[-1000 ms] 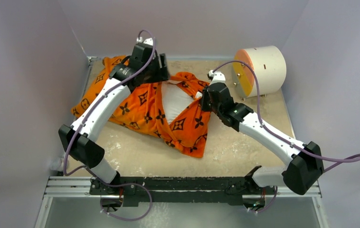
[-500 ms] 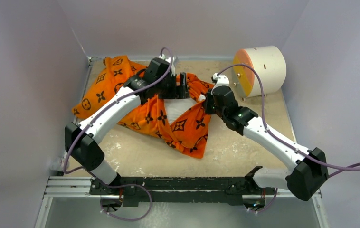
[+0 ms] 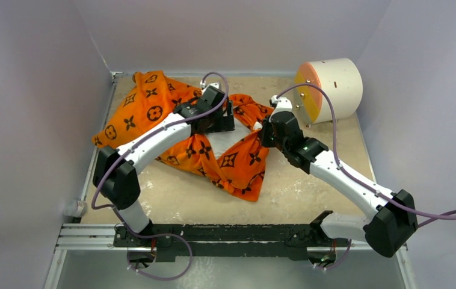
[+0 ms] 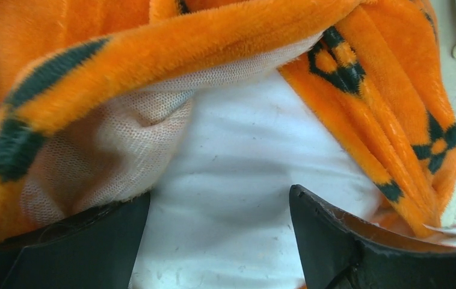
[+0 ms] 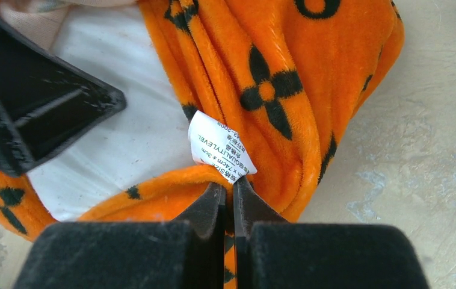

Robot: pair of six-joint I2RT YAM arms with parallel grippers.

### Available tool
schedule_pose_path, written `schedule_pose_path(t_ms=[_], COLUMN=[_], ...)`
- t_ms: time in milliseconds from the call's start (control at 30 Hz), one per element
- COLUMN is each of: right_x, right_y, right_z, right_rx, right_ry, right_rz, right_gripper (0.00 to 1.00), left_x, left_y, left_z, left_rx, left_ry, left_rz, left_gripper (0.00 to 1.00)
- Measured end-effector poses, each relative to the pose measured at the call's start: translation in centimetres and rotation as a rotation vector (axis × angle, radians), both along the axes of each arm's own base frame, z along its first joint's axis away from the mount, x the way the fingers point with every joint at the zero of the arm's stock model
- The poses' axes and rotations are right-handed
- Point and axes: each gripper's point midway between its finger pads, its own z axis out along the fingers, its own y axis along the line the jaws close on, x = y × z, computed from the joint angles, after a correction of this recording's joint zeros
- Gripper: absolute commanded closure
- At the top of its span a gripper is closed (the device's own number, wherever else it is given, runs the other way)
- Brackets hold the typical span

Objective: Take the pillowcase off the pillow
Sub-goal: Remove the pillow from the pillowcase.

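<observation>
The orange pillowcase (image 3: 147, 111) with black motifs lies bunched at the table's back left, still around the pillow. The white pillow (image 3: 224, 140) shows through the case's opening. My left gripper (image 3: 224, 118) is at that opening, open, its jaws spread on the bare white pillow (image 4: 231, 180), with the pillowcase's (image 4: 201, 36) hem lifted just ahead. My right gripper (image 3: 262, 131) is shut on the pillowcase's (image 5: 286, 90) hem right beside a white label (image 5: 221, 147), at the opening's right side. The left gripper's black finger (image 5: 39, 102) shows in the right wrist view.
A white cylinder with an orange face (image 3: 329, 90) stands at the back right. Grey walls close in the tabletop (image 3: 310, 186) on three sides. A small roundish object (image 3: 75, 208) lies off the table's front left corner.
My left arm has swung right and nearer, from the pillow's back edge to the case's opening. The orange fabric on the left has barely changed. My right gripper has barely moved.
</observation>
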Motion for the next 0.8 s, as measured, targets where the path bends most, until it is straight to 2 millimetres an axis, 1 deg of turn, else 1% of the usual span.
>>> schedule_pose_path(t_ms=[67, 200, 233, 267, 300, 400, 467, 500, 567, 633, 733, 800], right_x=[0.0, -0.2, -0.2, -0.3, -0.3, -0.3, -0.3, -0.3, -0.5, -0.7, -1.2, -1.4], right_y=[0.0, -0.2, -0.3, -0.3, -0.4, -0.6, -0.8, -0.9, -1.1, -1.3, -1.4, -1.1], right_z=[-0.1, -0.6, -0.7, -0.9, -0.9, -0.9, -0.7, -0.7, -0.6, -0.5, -1.0, -1.5], right_rx=[-0.001, -0.01, -0.013, -0.014, -0.015, -0.017, -0.019, -0.02, -0.023, -0.02, -0.006, 0.007], right_ry=[0.0, 0.01, 0.014, 0.016, 0.016, 0.014, 0.009, 0.008, 0.005, -0.001, -0.002, 0.003], right_rz=[-0.001, -0.003, -0.003, -0.004, -0.005, -0.009, -0.016, -0.019, -0.022, -0.024, -0.015, -0.005], right_gripper=[1.0, 1.0, 1.0, 1.0, 1.0, 1.0, 1.0, 1.0, 1.0, 1.0, 1.0, 1.0], left_x=[0.1, 0.3, 0.4, 0.6, 0.9, 1.5, 1.8, 2.1, 2.4, 2.8, 3.6, 4.1], left_y=[-0.6, -1.2, -1.3, -1.4, -1.6, -2.2, -2.5, -2.5, -2.2, -1.3, 1.2, 2.8], left_z=[-1.1, -4.5, -5.3, -6.1, -6.9, -8.9, -9.5, -9.3, -8.4, -7.0, -4.1, -2.0], left_rx=[0.001, -0.001, 0.002, 0.004, 0.002, -0.02, -0.057, -0.082, -0.137, -0.203, -0.296, -0.324], left_ry=[0.002, 0.013, 0.014, 0.013, 0.01, 0.001, -0.01, -0.018, -0.027, -0.022, -0.009, -0.002], left_rz=[-0.005, -0.001, 0.001, 0.003, 0.007, -0.003, -0.012, -0.012, -0.011, -0.002, 0.025, 0.045], left_gripper=[0.14, 0.12, 0.33, 0.78, 1.0, 1.0, 1.0, 1.0, 1.0, 1.0, 1.0, 1.0])
